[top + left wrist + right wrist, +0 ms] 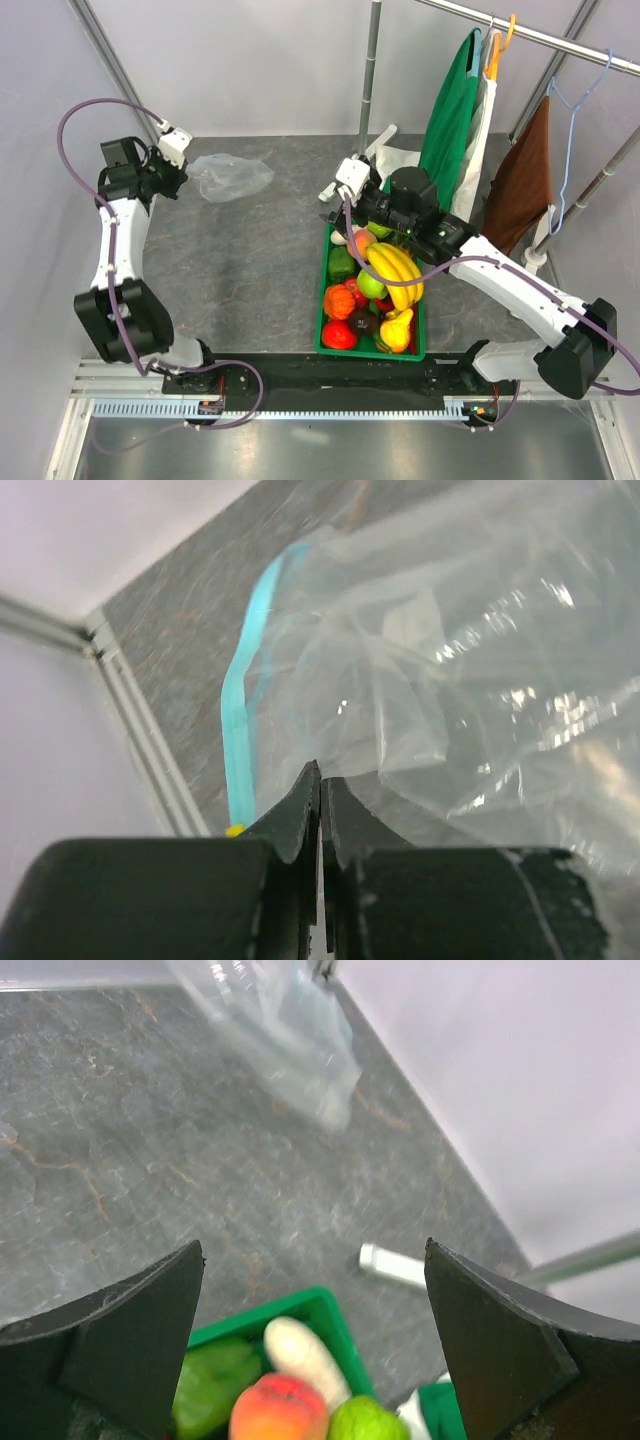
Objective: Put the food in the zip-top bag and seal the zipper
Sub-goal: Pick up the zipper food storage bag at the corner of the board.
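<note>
Far left of the grey stone-patterned table (270, 250): zip-top bag (230, 177), clear and crumpled, held up off the table, well apart from the food. Close up in the left wrist view, crinkled film with bright glints. Along the mouth edge, the zipper (245, 680), a light-blue strip curving down towards one finger and ending beside a small yellow spot (233, 830).

Fingers of the left gripper (320, 780) pressed together, no gap at the tips, right at the bag's near edge. Film is caught between them.

Right of the table's middle: green crate (321, 310) holding the food (372, 300).
- Yellow banana bunch (395, 270) across the top.
- Green apple (372, 285) just beside it.
- Orange ribbed piece (338, 300), then a red piece (340, 336) and a dark piece (362, 321).
- Yellow pepper-like piece (397, 330) at the near end.

At the crate's far end, in the right wrist view: peach-coloured fruit (280, 1407), pale elongated piece (300, 1353), lime-green round piece (365, 1422).

Fingers of the right gripper (315, 1260) spread wide, holding nothing. Hanging above the far end of the crate, pointed across the table towards the bag.

Behind, at the right: clothes rail (530, 35) carrying a green garment (452, 110), a brown garment (520, 180), an orange hanger (497, 50) and a blue hanger (580, 95).
</note>
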